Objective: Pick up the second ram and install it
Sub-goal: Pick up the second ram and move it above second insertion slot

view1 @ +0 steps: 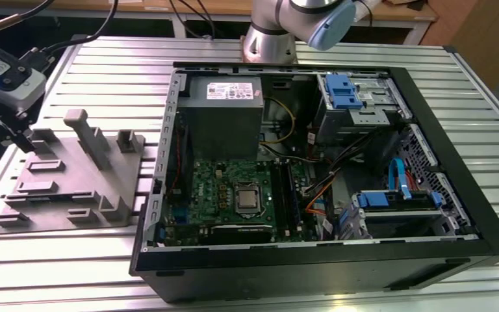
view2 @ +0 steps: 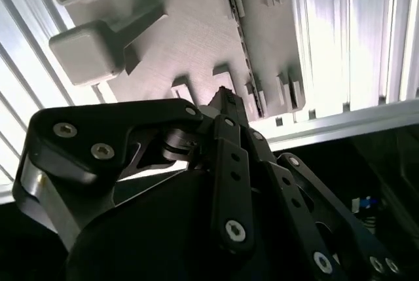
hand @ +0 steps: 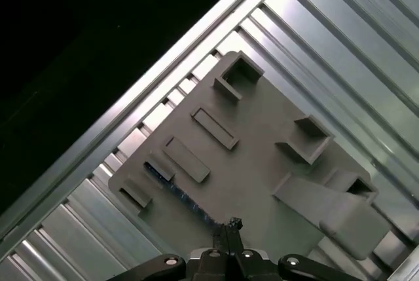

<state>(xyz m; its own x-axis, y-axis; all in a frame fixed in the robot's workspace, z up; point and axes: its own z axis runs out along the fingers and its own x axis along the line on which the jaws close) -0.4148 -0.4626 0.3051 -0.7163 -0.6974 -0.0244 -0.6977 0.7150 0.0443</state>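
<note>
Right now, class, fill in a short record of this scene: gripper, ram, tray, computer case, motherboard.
gripper: jaws together, holding nothing, above the fixture tray
second ram: lying in a slot of the tray, not yet lifted
computer case: open, on the slatted table, at the exterior view's right of the tray
motherboard: inside the case

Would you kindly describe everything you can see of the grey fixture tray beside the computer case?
The grey fixture tray is a flat, matte, plastic-looking plate with raised rectangular pockets, low ridges and one tall peg with a blocky head. It lies flat on the ribbed metal table, at the exterior view's left of the open computer case. The second ram stands on edge in a narrow slot near one rim. The gripper hangs well clear of that slot, not touching the ram.
</note>
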